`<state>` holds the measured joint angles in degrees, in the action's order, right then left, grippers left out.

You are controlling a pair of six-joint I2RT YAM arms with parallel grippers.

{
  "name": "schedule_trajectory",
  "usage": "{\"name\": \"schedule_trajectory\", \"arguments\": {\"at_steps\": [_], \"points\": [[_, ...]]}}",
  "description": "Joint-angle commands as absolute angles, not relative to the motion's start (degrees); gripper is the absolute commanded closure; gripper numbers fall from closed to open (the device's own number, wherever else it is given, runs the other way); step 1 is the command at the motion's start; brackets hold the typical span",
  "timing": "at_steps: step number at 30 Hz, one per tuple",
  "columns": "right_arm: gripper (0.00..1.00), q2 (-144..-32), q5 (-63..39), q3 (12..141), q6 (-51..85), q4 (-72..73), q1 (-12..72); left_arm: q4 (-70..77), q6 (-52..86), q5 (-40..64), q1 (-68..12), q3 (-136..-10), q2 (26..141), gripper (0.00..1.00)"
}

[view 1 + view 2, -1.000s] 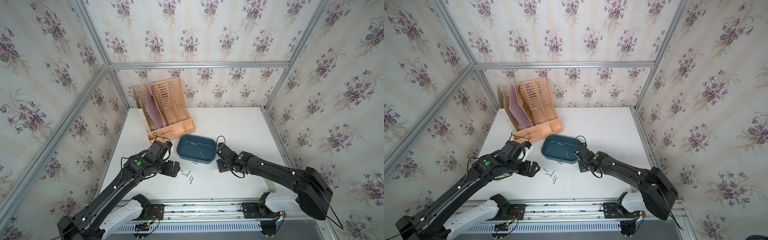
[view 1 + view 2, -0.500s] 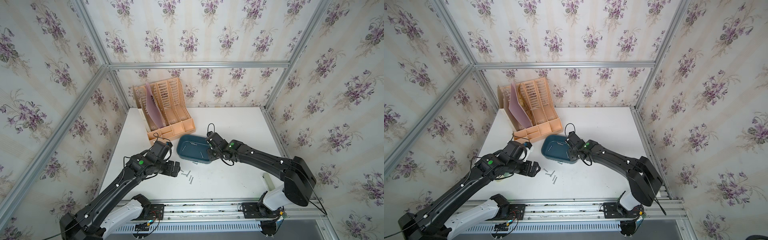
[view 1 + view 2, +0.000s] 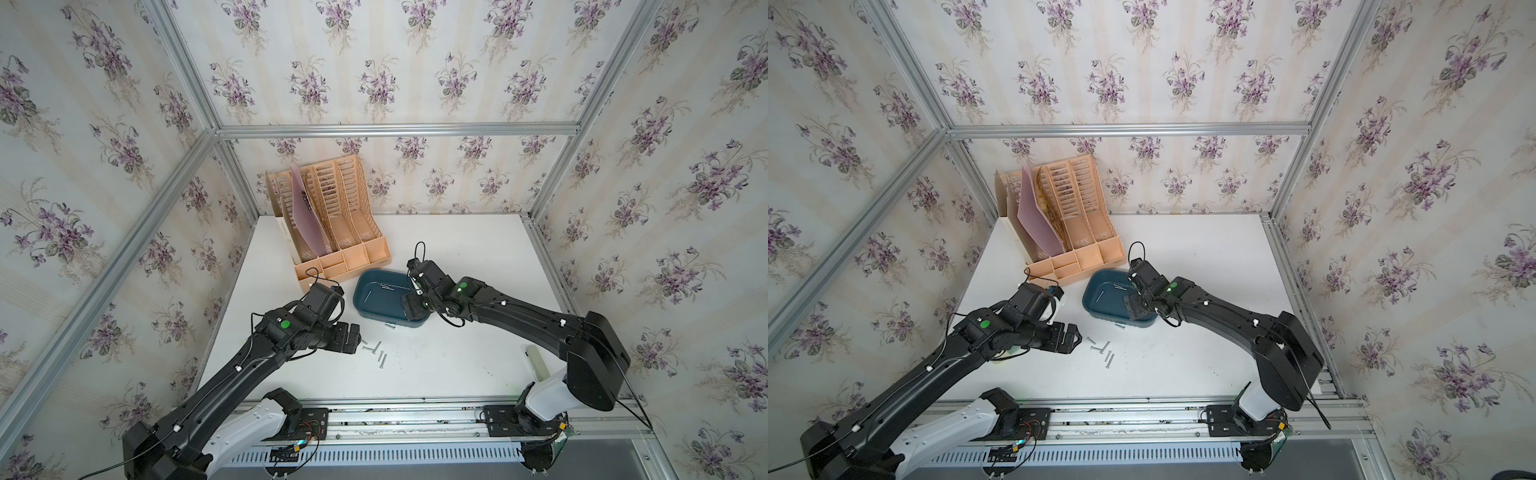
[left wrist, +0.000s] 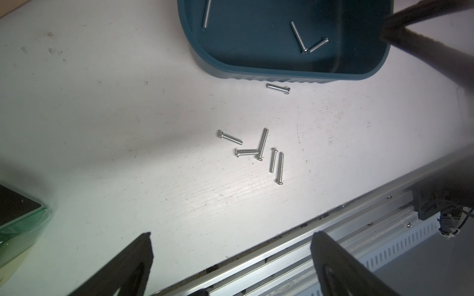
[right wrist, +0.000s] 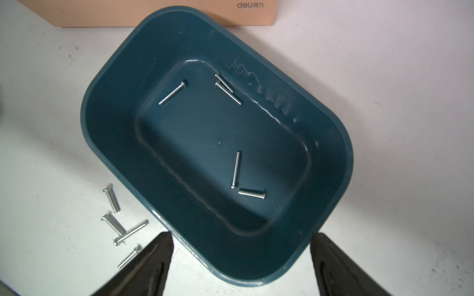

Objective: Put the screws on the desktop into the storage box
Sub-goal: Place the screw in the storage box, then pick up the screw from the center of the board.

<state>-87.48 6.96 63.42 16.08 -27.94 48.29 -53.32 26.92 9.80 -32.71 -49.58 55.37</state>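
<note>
The dark teal storage box (image 3: 376,291) (image 5: 112,133) stands mid-table on the white desktop (image 3: 457,353). Several screws (image 5: 235,169) lie on its floor. My right gripper (image 3: 411,297) (image 5: 241,235) hovers over the box's right end, open, with nothing between its fingers. A loose cluster of several screws (image 3: 376,353) (image 4: 261,151) lies on the desktop in front of the box. One more screw (image 3: 389,326) (image 4: 278,88) rests against the box's front wall. My left gripper (image 3: 357,336) (image 4: 232,235) is open and empty, well above the desktop, just left of the cluster.
A peach slotted file organizer (image 3: 332,232) holding a pink folder stands behind the box at the back left. A clear green-tinted object (image 4: 20,225) sits under the left arm. A pale object (image 3: 538,361) lies by the right arm's base. Aluminium rails (image 3: 415,409) edge the front.
My right gripper has swung left from the table beside the box to over it, and its jaws have spread open. The left arm has barely moved.
</note>
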Motion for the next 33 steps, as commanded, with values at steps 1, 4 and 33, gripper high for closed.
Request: {"name": "schedule_trajectory", "arguments": {"at_steps": [1, 4, 33], "points": [[0.0, -84.14, 3.2, 61.2, 13.96, -26.51, 48.33, -52.48, 27.53, 10.01, -32.7, -49.36, 55.93, 0.01], [0.0, -79.68, -0.83, 58.14, 12.53, -25.71, 48.43, -51.91, 28.09, 10.15, -32.67, -49.13, 56.82, 0.01], [0.0, -60.61, -10.28, 47.91, 11.78, -29.38, 49.92, -41.51, 31.95, 6.77, -32.78, -50.14, 83.28, 0.31]]}}
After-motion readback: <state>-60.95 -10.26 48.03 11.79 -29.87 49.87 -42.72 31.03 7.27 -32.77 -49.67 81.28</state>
